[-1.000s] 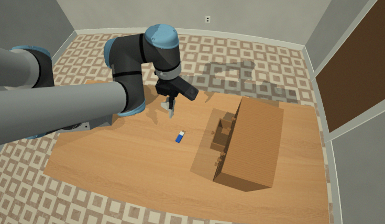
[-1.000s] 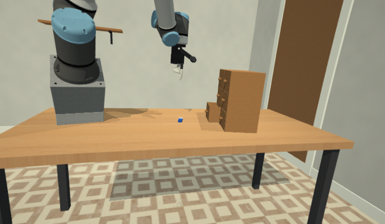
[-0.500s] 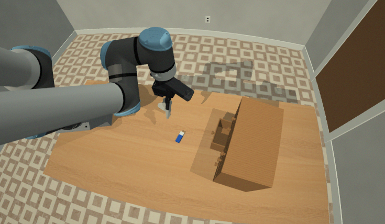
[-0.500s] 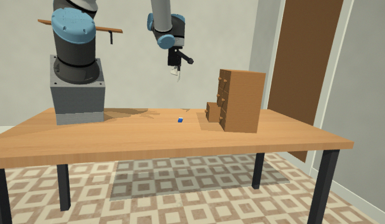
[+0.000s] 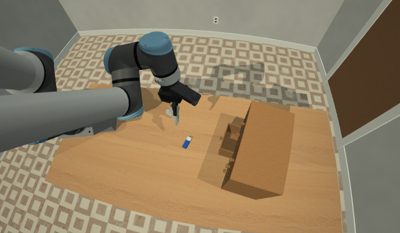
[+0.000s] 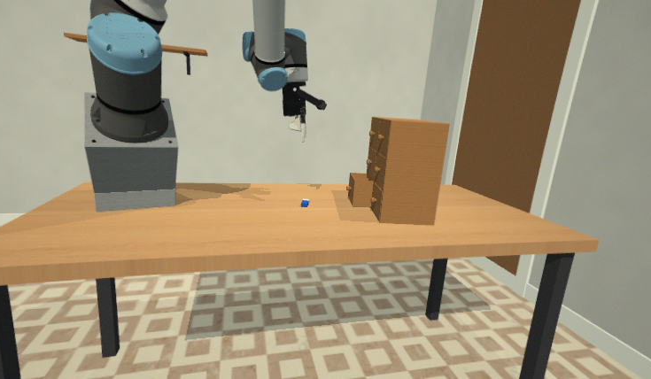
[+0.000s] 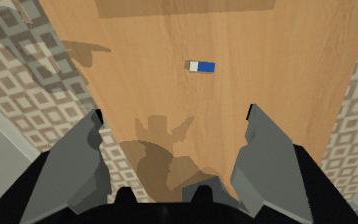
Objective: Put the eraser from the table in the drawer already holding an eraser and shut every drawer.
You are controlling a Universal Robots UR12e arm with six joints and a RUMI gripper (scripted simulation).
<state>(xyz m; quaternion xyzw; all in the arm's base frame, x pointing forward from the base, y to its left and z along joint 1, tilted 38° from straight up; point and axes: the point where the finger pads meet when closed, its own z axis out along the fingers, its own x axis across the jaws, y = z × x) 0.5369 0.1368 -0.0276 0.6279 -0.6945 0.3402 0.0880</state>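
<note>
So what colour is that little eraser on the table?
Blue with a white end, clearest in the wrist view.

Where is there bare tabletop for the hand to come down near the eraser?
Bare wood rings the eraser on all sides, widest toward the robot base and the table's near edge. It is tight only at the chest, where one drawer juts out. The open hand hangs above.
</note>
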